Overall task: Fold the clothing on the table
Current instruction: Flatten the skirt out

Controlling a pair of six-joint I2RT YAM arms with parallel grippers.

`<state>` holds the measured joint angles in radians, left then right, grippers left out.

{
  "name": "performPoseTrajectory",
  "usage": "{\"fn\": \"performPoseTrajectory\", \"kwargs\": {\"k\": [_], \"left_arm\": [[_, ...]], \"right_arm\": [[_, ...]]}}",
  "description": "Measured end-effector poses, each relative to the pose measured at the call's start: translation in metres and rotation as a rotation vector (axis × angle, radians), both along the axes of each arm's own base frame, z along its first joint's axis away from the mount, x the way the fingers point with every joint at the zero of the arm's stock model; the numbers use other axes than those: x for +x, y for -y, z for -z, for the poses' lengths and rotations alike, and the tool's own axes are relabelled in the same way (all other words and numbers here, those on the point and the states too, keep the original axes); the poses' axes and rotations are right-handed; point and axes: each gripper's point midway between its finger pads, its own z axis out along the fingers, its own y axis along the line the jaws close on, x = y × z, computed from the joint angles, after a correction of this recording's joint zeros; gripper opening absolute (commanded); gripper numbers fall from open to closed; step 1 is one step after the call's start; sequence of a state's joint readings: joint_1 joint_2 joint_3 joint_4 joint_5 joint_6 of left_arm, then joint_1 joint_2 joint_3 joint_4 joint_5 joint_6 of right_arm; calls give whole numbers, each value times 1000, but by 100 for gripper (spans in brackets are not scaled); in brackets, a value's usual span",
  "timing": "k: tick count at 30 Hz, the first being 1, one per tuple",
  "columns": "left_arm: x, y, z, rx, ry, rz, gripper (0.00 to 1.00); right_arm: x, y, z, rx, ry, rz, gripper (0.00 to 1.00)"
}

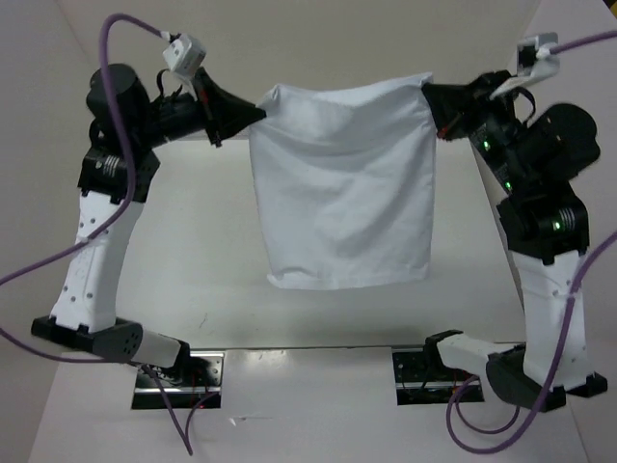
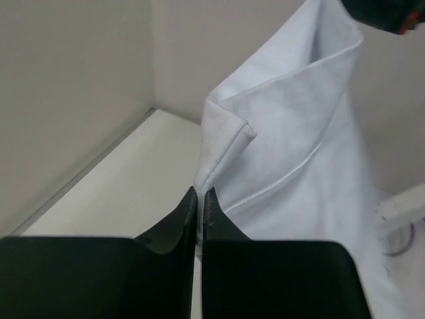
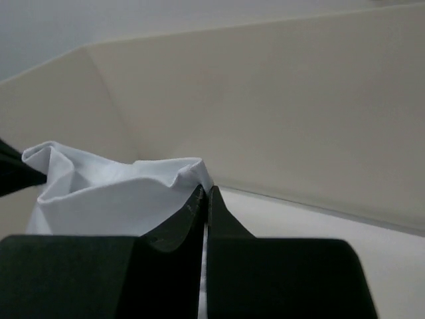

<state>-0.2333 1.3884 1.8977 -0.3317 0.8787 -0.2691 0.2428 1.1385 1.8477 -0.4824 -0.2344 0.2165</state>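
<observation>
Clothing (image 1: 342, 193) pinched by left end effector (image 1: 260, 113), right end effector (image 1: 430, 95); apparently airborne.

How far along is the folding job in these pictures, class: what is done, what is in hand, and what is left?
Done: both top corners of the clothing are lifted. In hand: the left gripper and right gripper are shut on those corners, holding it spread and hanging over the table. Left: nothing lies folded on the table, so the folding itself seems to remain.
</observation>
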Motion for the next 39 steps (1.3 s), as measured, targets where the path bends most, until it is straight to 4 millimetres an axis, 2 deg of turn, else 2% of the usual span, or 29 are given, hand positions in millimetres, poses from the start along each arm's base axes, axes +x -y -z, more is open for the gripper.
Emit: {"fn": "performPoseTrajectory", "kwargs": {"k": [1, 2, 4, 5, 6, 7, 8, 9, 10, 11, 12, 13, 14, 17, 19, 21, 23, 25, 27, 29, 32, 33, 34, 35, 36, 39], "left_arm": [[18, -1, 1, -2, -16, -52, 0], [48, -3, 9, 3, -66, -127, 0], [120, -7, 21, 8, -155, -272, 0], [159, -10, 34, 10, -194, -329, 0], [191, -12, 53, 12, -238, -364, 0], [223, -14, 87, 29, -315, -396, 0], [243, -17, 119, 44, -393, -420, 0], [256, -20, 156, 71, -489, -442, 0], [259, -21, 182, 92, -570, -456, 0], [258, -24, 195, 107, -618, -464, 0], [255, -27, 198, 108, -644, -466, 0], [250, -27, 186, 92, -636, -458, 0], [244, -29, 166, 72, -604, -449, 0], [210, -39, 92, 6, -464, -421, 0], [175, -43, 36, -40, -346, -384, 0], [140, -45, -4, -70, -255, -352, 0], [116, -43, -22, -80, -209, -320, 0], [102, -40, -14, -70, -218, -294, 0], [106, -38, 22, -48, -284, -286, 0], [108, -38, 78, -14, -413, -289, 0], [116, -43, 184, 57, -663, -314, 0], [114, -46, 213, 81, -744, -323, 0], [110, -49, 232, 97, -806, -330, 0], [106, -52, 244, 107, -846, -334, 0], [102, -53, 244, 109, -858, -332, 0], [89, -55, 214, 91, -765, -312, 0]], "right_arm": [[15, 5, -3, 16, -15, 48, 0], [39, 8, 1, 32, -53, 102, 0], [96, 18, 8, 66, -142, 235, 0], [128, 21, 15, 79, -193, 293, 0], [157, 24, 20, 95, -225, 349, 0], [185, 23, 31, 101, -258, 389, 0], [213, 20, 53, 103, -302, 423, 0], [230, 15, 82, 78, -370, 441, 0], [240, 12, 113, 44, -450, 453, 0], [242, 7, 134, 14, -508, 454, 0], [239, 3, 147, -9, -549, 450, 0], [235, 1, 153, -24, -574, 444, 0], [229, 1, 146, -22, -565, 437, 0], [203, 4, 99, 17, -470, 401, 0], [176, 6, 64, 46, -400, 362, 0], [149, 7, 33, 74, -335, 319, 0], [128, 9, 11, 92, -284, 294, 0], [116, 10, 7, 90, -276, 278, 0], [113, 5, 24, 62, -324, 255, 0], [114, -4, 63, 14, -409, 242, 0], [113, -19, 143, -86, -576, 215, 0], [111, -24, 163, -115, -621, 203, 0], [109, -28, 178, -140, -654, 184, 0], [106, -31, 185, -157, -670, 167, 0], [104, -32, 188, -166, -675, 151, 0], [85, -31, 165, -166, -613, 107, 0]]}}
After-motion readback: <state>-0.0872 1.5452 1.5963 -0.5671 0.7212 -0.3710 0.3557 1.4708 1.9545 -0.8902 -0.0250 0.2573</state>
